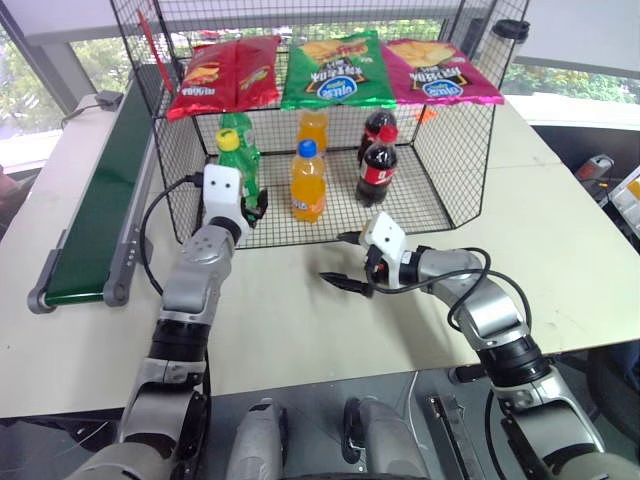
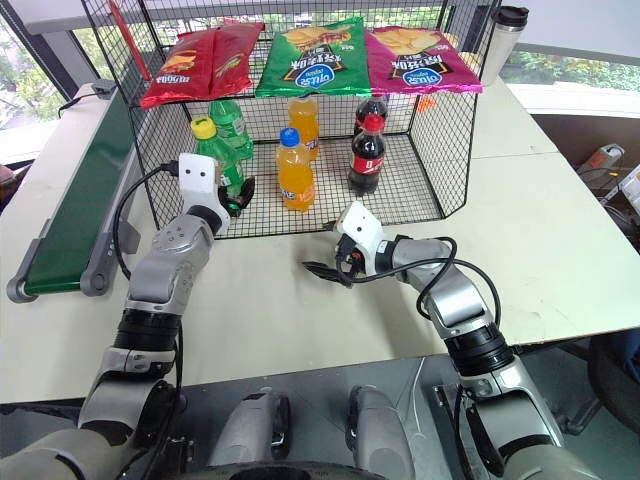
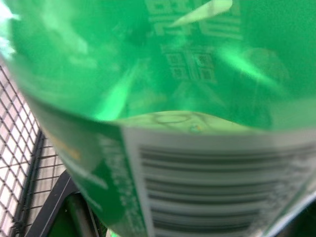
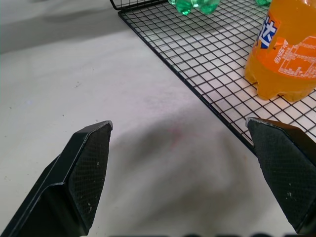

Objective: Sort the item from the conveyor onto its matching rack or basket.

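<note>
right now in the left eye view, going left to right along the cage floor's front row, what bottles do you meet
green bottle with a yellow cap, held by the left gripper → orange bottle with a blue cap → dark cola bottle with a red cap

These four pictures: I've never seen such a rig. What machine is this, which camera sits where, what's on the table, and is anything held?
It is a two-armed humanoid robot. Two pictures come from cameras in its head, looking down over its arms; the other two come from a camera on each wrist.

On the white table stand a green conveyor and a black wire cage, with crisp bags on its upper shelf and orange bottles, cola bottles and green bottles on its floor.

The left gripper is shut on a yellow-capped green bottle, seen close in the left wrist view, at the cage's front. The right gripper is open, holding nothing.
</note>
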`<state>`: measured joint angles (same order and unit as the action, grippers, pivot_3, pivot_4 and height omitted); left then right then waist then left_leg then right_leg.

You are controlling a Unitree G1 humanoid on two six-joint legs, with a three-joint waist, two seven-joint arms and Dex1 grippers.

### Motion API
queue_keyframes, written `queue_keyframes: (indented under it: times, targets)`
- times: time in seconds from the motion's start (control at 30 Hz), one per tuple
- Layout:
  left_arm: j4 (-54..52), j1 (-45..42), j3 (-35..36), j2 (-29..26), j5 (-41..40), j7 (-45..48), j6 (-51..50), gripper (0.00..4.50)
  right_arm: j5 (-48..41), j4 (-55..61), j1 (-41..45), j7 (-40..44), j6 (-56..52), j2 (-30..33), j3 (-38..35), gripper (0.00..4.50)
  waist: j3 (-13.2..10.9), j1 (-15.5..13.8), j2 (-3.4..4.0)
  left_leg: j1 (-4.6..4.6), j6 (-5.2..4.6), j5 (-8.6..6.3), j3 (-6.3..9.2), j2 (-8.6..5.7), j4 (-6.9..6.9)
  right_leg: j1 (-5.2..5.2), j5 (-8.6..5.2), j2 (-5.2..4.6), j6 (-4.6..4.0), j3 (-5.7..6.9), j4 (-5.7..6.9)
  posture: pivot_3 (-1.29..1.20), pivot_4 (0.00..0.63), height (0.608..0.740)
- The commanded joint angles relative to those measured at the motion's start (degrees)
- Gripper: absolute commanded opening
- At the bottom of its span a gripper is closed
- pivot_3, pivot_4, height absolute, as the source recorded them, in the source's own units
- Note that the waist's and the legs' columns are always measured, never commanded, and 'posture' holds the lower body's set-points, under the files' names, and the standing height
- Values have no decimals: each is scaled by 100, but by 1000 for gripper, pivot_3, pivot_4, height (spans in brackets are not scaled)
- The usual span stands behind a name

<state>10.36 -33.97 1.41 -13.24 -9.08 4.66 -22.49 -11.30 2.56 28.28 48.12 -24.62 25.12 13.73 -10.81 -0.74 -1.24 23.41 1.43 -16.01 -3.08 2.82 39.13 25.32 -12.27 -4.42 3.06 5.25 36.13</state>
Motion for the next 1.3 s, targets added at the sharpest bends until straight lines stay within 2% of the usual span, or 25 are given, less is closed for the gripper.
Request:
queue_keyframes:
  times: [0.03, 0.13, 0.17, 0.43, 0.83, 1.1, 1.17, 1.3]
  targets:
    - [90, -255, 21, 22, 171, 57, 435, 2890, -14, 118, 122, 7, 61, -17, -80, 4500, 0, 1, 0, 0, 0, 0, 0, 0, 0, 0, 0, 0, 0, 0, 0, 0, 150, 740]
    - [209, -284, 52, 64, 217, 51, 493, 4429, 0, 105, 129, -2, 67, -18, -78, 4500, 0, 2, 0, 0, 0, 0, 0, 0, 0, 1, 0, 0, 0, 0, 1, 0, 150, 740]
    - [217, -275, 55, 76, 218, 70, 506, 4480, 7, 90, 137, -3, 76, -18, -76, 4500, 0, 1, 0, 0, 0, 0, 0, 0, 0, 1, 0, 0, 0, 0, 1, 0, 150, 740]
    - [-256, -122, 175, 68, 221, 70, 500, 4480, 28, 61, 155, 1, 71, -52, -67, 4500, 0, 2, 0, -3, 0, 0, 0, 1, 0, -1, 0, 0, 0, 0, 4, 0, 150, 740]
    - [-2605, 578, 520, -142, 65, -16, -641, 4480, 24, -11, 196, 54, 92, -119, -43, 4500, 0, 4, 0, -4, 1, 0, 3, 1, 3, -4, 0, -1, 0, -1, 6, 0, 150, 740]
    - [-4457, 1867, 705, -324, -458, 270, -1844, 4480, 13, 21, 198, 69, 76, -120, -86, 4500, 0, 17, 0, -4, 1, 0, 4, 2, 1, -2, 0, -2, 0, -2, 6, 0, 150, 740]
    - [-4858, 2462, 746, -296, -586, 329, -2005, 4480, 1, 46, 176, 75, 73, -109, -98, 4500, 0, 17, 1, -5, 0, 0, 5, 2, 1, -2, 0, -1, -1, -2, 6, 0, 150, 740]
    - [-5113, 3203, 674, -299, -564, 365, -2012, 4480, 6, 28, 160, 78, 92, -105, -97, 4500, 0, -1, 1, -8, 1, 0, 6, 2, 2, -4, -1, -1, -3, -4, 6, 0, 150, 740]
